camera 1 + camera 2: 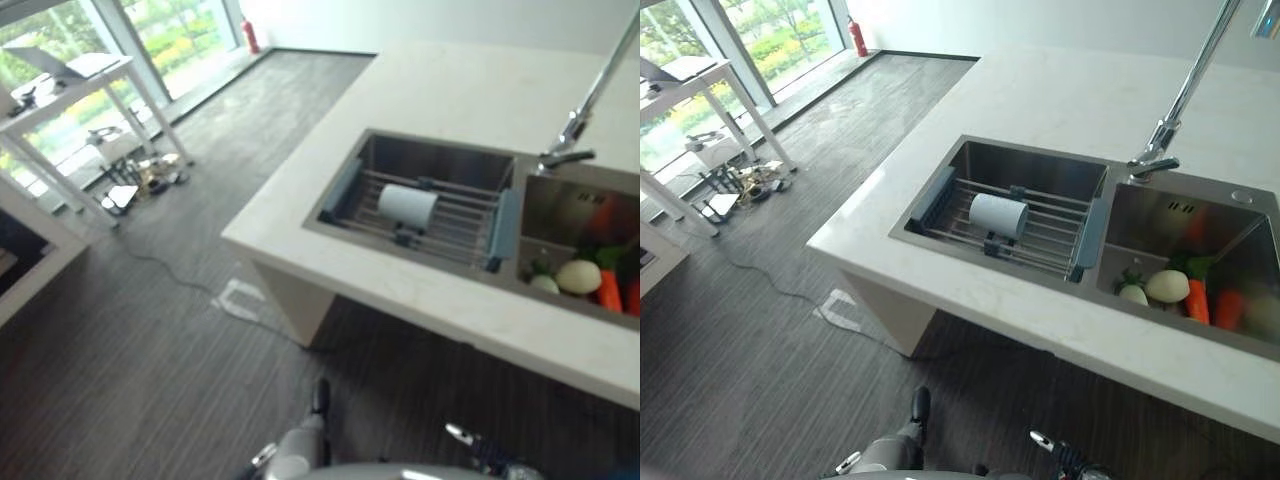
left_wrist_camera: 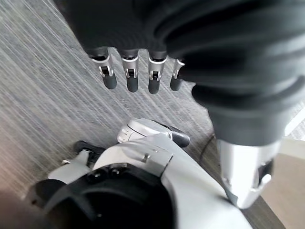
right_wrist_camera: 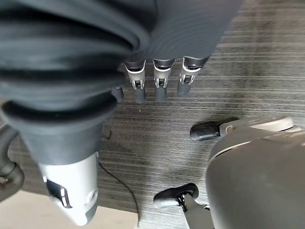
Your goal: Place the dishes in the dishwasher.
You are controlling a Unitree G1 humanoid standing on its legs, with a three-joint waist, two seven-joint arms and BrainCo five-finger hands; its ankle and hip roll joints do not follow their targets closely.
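Note:
A white cup (image 1: 407,206) lies on its side on a wire rack (image 1: 1050,240) across the left basin of a steel double sink (image 1: 970,160) set in a pale countertop (image 1: 1060,95). My left hand (image 2: 131,78) hangs by my side above the striped grey floor, fingers straight and holding nothing. Just as low and far from the sink, my right hand (image 3: 160,86) has relaxed, straight fingers with nothing in them.
The right basin holds vegetables (image 1: 1180,287), among them carrots and a pale round one. A tall tap (image 1: 1180,100) rises behind the sink. A white table (image 1: 60,100) with clutter under it stands by the windows at far left. A red fire extinguisher (image 1: 852,35) is by the wall.

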